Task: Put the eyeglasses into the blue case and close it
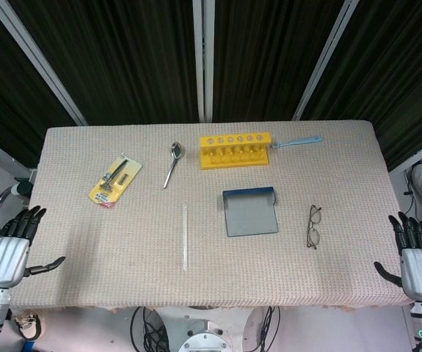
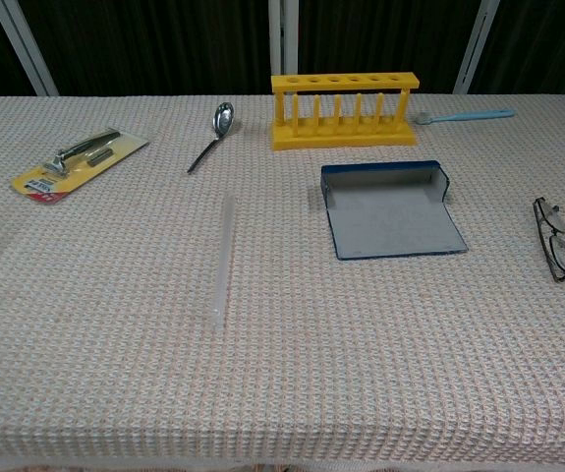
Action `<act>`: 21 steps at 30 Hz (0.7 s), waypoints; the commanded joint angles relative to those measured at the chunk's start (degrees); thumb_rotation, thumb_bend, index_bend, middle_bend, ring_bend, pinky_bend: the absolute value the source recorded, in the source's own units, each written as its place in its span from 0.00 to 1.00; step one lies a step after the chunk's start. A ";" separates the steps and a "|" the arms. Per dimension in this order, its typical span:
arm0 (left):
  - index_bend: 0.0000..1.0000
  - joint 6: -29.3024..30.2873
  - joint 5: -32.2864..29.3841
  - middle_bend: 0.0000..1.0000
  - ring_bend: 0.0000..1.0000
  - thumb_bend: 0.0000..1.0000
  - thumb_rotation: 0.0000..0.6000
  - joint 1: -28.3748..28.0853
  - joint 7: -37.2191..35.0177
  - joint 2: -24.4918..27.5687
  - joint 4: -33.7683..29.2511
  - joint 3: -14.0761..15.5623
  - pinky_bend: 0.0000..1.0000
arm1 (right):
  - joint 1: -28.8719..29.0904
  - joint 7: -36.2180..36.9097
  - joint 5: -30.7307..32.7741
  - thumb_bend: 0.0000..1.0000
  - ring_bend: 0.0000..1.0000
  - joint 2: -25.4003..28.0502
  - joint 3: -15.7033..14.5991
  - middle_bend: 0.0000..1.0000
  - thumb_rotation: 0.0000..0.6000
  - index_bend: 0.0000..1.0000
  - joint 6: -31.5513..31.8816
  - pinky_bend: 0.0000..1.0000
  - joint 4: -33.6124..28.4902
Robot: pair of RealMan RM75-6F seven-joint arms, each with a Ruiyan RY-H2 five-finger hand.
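No text on the razor card point(image 2: 78, 160) is legible.

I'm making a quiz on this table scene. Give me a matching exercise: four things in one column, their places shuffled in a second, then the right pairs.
Things:
1. thin-framed eyeglasses
2. open blue case
3. yellow plastic test-tube rack
4. clear glass tube

Places:
A. back of the table, beside a light blue fork
B. right of the case
C. left of the case, toward the front
D. in front of the rack

Pairs: 1-B, 2-D, 3-A, 4-C
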 commanded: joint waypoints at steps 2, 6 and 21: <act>0.03 0.25 0.10 0.07 0.08 0.08 0.55 0.02 0.01 0.33 -0.13 -0.16 0.21 | -0.06 0.10 0.12 0.07 0.00 0.34 0.12 0.00 1.00 0.00 0.02 0.00 -0.25; 0.03 -0.29 0.60 0.07 0.08 0.08 0.55 -0.12 -0.09 0.26 -0.20 0.35 0.21 | -0.17 -0.62 0.00 0.07 0.00 0.06 -0.57 0.00 1.00 0.00 -0.47 0.00 -0.16; 0.03 -0.74 -0.07 0.07 0.08 0.08 0.55 0.84 -2.07 0.27 2.17 1.30 0.21 | 7.93 -12.61 1.07 0.09 0.00 -5.32 1.15 0.00 1.00 0.00 -10.69 0.00 5.72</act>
